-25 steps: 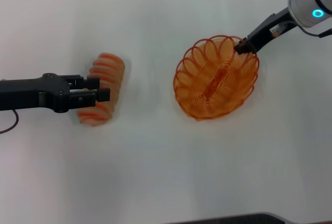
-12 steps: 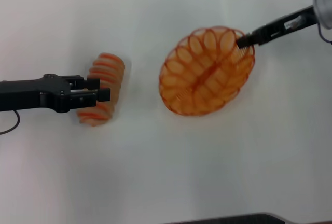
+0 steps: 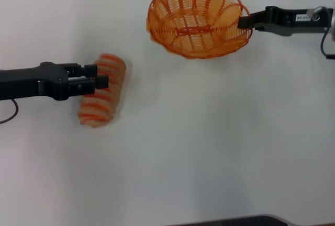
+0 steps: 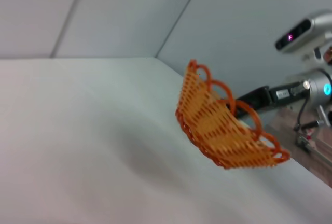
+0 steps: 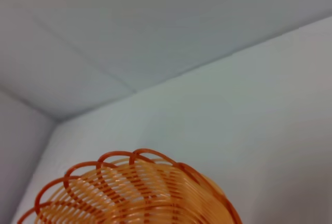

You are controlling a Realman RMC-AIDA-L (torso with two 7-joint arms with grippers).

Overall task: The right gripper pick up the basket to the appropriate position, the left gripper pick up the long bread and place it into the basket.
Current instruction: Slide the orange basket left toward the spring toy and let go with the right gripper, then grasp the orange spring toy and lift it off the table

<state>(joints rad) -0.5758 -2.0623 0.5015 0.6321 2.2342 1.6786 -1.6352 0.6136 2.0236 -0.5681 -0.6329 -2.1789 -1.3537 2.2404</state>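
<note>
I have the oval orange wire-like basket (image 3: pixel 198 18) with its looped scalloped rim up in the air, far side of the white table (image 3: pixel 209 147), pinched by its right-hand rim in the black two-fingered right gripper (image 3: pixel 245 22) on the labelled arm, fingers clamped on the wire. From the left wrist camera the basket (image 4: pixel 223 125) hangs tilted, clear of the surface, with the right arm behind it. The right wrist camera shows only the basket's scalloped edge (image 5: pixel 129 193) low in the frame. The elongated pale tan long bread (image 3: pixel 102 90) with orange-red crosswise stripes lies flat on the table, well apart from the basket and nearer me. The black unlabelled left gripper (image 3: pixel 101 77) sits at the loaf's upper half, fingers apart and hovering above it as far as I can judge, not yet closed on it. Step in hand, as I read it: set the basket down somewhere the left arm can reach. To do it well I'd lower slowly and level the basket before contact, since a one-sided rim grip lets it swing and tip. I'd place it between the two arms, mouth up, long axis matching the loaf's. Release only once the base rests flat. A light wire basket may skid if nudged, so I'd back the fingers off straight along the arm.
</note>
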